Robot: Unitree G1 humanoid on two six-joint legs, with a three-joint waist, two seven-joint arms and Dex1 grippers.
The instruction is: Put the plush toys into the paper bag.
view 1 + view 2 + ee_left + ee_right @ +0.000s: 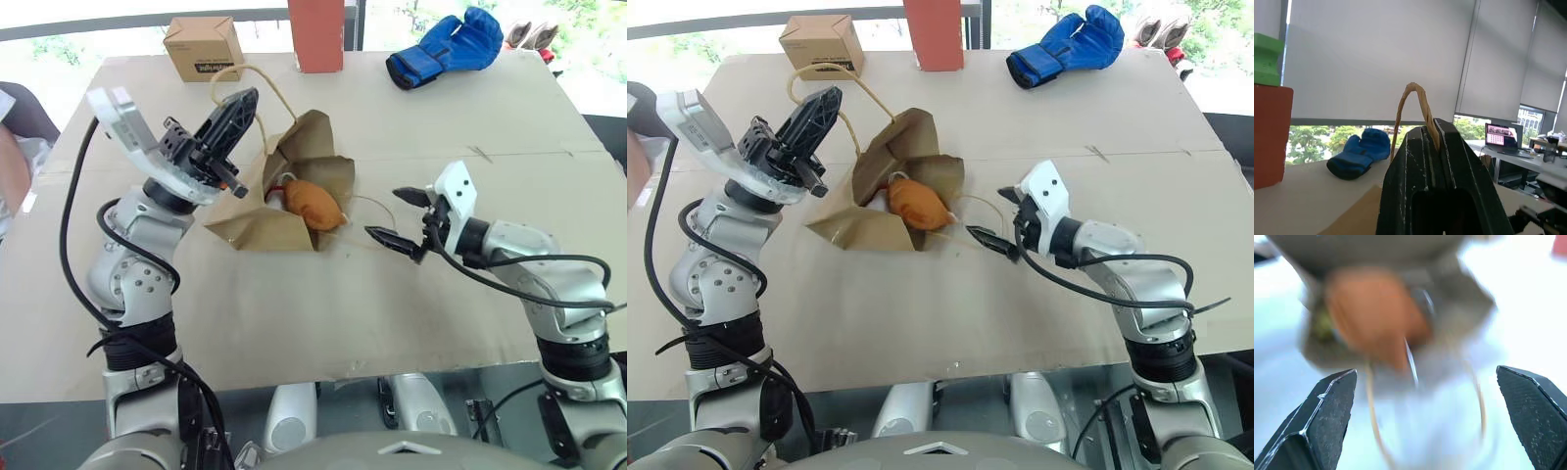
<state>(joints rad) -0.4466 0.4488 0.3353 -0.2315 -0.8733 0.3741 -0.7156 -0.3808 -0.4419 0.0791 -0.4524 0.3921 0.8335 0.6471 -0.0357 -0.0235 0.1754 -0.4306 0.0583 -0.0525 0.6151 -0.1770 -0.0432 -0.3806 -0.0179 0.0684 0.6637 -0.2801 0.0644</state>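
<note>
Left tool: clamped on a cord handle, raised over the paper bag. Right tool: jaws wide, empty, just beside the bag's mouth. Orange-brown plush toy: in that mouth. Bag: lying on the counter.

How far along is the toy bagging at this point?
Nearly done: the orange-brown rounded plush toy sits in the mouth of the brown paper bag, with something white and red behind it. The left hand is shut on the bag's tan cord handle; the right hand is open and empty.
</note>
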